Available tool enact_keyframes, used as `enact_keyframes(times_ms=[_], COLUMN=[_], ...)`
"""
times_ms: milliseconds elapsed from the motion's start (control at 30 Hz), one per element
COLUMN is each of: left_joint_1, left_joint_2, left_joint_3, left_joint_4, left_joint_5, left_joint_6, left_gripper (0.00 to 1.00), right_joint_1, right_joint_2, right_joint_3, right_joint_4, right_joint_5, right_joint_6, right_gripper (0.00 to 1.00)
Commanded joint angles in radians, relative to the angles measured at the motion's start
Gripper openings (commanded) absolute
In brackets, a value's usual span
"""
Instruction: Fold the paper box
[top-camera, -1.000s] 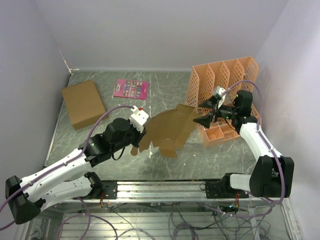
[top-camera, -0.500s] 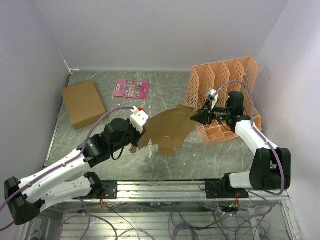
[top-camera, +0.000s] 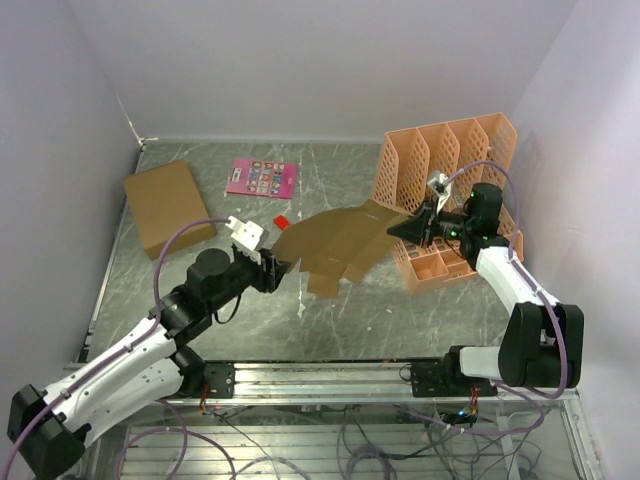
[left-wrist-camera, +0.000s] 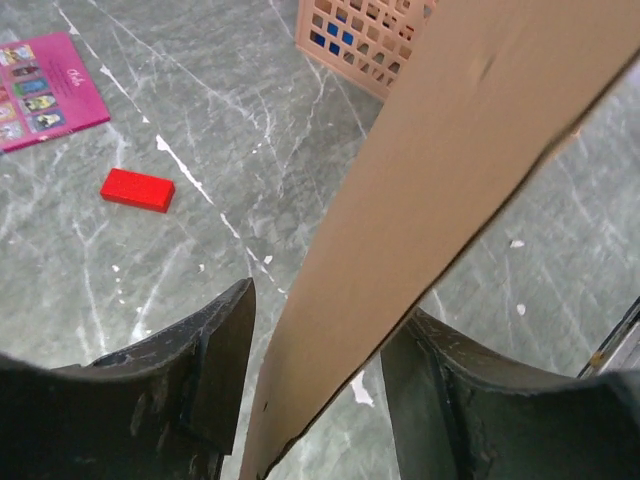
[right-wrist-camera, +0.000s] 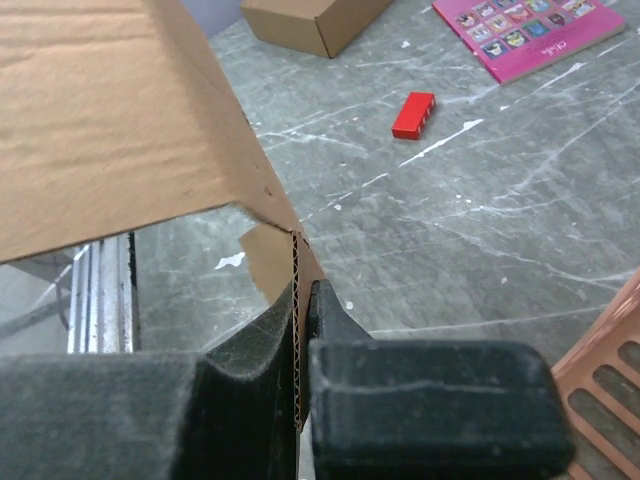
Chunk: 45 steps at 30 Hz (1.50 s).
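Grey marbled tabletop (top-camera: 330, 180), plain pale lilac walls (top-camera: 300, 60)

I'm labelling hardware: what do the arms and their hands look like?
The left arm and right arm have white shells and black joints, each trailed by a purple cable. The left hand and right hand are black, with thick wedge-shaped fingers; a pale camera block sits at each wrist.

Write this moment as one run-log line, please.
left tool: open, jaws either side of paper box | right tool: shut on paper box edge | paper box: unfolded sheet
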Motion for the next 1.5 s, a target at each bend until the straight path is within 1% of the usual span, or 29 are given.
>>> enact_keyframes(times_ms=[0,100,200,233,333,400,433,467,500,600,633,667,700,733,800,867,900,933,1000,1033,1067,1100,1133,1167,1200,1267,1300,1367,1467], left_joint_1=[0.077,0.116,0.129,0.129,0.130,0.130,0.130,0.130,0.131,0.131,0.132,0.131,0.131,0.131,0.131,0.131,0.131,0.131,0.132,0.132,0.131,0.131,0.132,0.131,0.132,0.131,0.132,0.131,0.131], left_joint_2=[-0.034,-0.014,0.027,0.040,0.068,0.075,0.076,0.074,0.068,0.041,0.034,0.029,0.025,0.023,0.030,0.043,0.048,0.052,0.049,0.042,0.034,0.027,0.018,0.009,-0.004,-0.024,-0.033,-0.050,-0.067], left_joint_3=[-0.091,-0.107,-0.081,-0.069,-0.049,-0.044,-0.044,-0.042,-0.041,-0.022,-0.010,0.004,0.018,0.036,0.078,0.141,0.159,0.192,0.231,0.245,0.256,0.263,0.268,0.273,0.277,0.273,0.269,0.260,0.249], left_joint_4=[0.244,0.307,0.320,0.315,0.318,0.319,0.314,0.305,0.292,0.229,0.197,0.165,0.138,0.107,0.042,-0.045,-0.088,-0.127,-0.196,-0.218,-0.234,-0.247,-0.257,-0.267,-0.275,-0.280,-0.280,-0.278,-0.282], left_joint_5=[0.128,0.171,0.202,0.209,0.232,0.240,0.238,0.237,0.233,0.205,0.191,0.183,0.171,0.155,0.127,0.098,0.084,0.070,0.056,0.053,0.052,0.054,0.058,0.063,0.069,0.078,0.082,0.088,0.092], left_joint_6=[-0.110,-0.109,-0.095,-0.091,-0.086,-0.081,-0.080,-0.078,-0.073,-0.057,-0.050,-0.042,-0.036,-0.031,-0.016,0.005,0.016,0.029,0.054,0.063,0.070,0.076,0.078,0.079,0.079,0.073,0.069,0.065,0.058], left_gripper=[0.62,0.61,0.58,0.55,0.41,0.24,0.13,0.08,0.07,0.07,0.07,0.07,0.07,0.07,0.07,0.07,0.07,0.07,0.07,0.07,0.07,0.07,0.07,0.07,0.07,0.07,0.07,0.07,0.07], right_joint_1=[-0.016,-0.016,-0.017,-0.017,-0.016,-0.017,-0.016,-0.016,-0.017,-0.017,-0.016,-0.018,-0.020,-0.022,-0.036,-0.064,-0.082,-0.100,-0.151,-0.169,-0.186,-0.199,-0.208,-0.216,-0.226,-0.245,-0.256,-0.293,-0.359], right_joint_2=[-0.029,-0.019,-0.009,-0.008,0.001,0.005,0.007,0.010,0.013,0.024,0.029,0.032,0.034,0.034,0.031,0.019,0.011,0.004,-0.008,-0.012,-0.010,-0.003,0.003,0.009,0.014,0.018,0.019,0.019,0.031], right_joint_3=[-0.029,-0.018,-0.001,0.005,0.021,0.032,0.040,0.050,0.068,0.120,0.140,0.157,0.171,0.187,0.218,0.278,0.303,0.322,0.364,0.379,0.396,0.411,0.422,0.428,0.422,0.389,0.365,0.310,0.253], right_joint_4=[0.137,0.095,0.031,0.006,-0.052,-0.099,-0.127,-0.157,-0.200,-0.337,-0.386,-0.429,-0.467,-0.505,-0.591,-0.705,-0.749,-0.793,-0.888,-0.952,-1.025,-1.100,-1.177,-1.262,-1.313,-1.382,-1.390,-1.393,-1.404], right_joint_5=[-0.075,-0.082,-0.074,-0.071,-0.058,-0.048,-0.043,-0.033,-0.023,0.008,0.021,0.029,0.037,0.047,0.068,0.097,0.126,0.155,0.217,0.246,0.290,0.327,0.367,0.418,0.490,0.592,0.679,0.788,0.854], right_joint_6=[0.156,0.120,0.055,0.032,-0.024,-0.063,-0.085,-0.112,-0.150,-0.278,-0.335,-0.372,-0.405,-0.440,-0.517,-0.605,-0.645,-0.687,-0.804,-0.853,-0.956,-1.038,-1.118,-1.184,-1.269,-1.350,-1.386,-1.443,-1.526], right_gripper=[0.00,0.00,0.00,0.00,0.00,0.00,0.00,0.00,0.02,0.20,0.28,0.33,0.42,0.54,0.72,0.82,0.85,0.86,0.84,0.78,0.67,0.38,0.23,0.04,0.00,0.00,0.00,0.00,0.00])
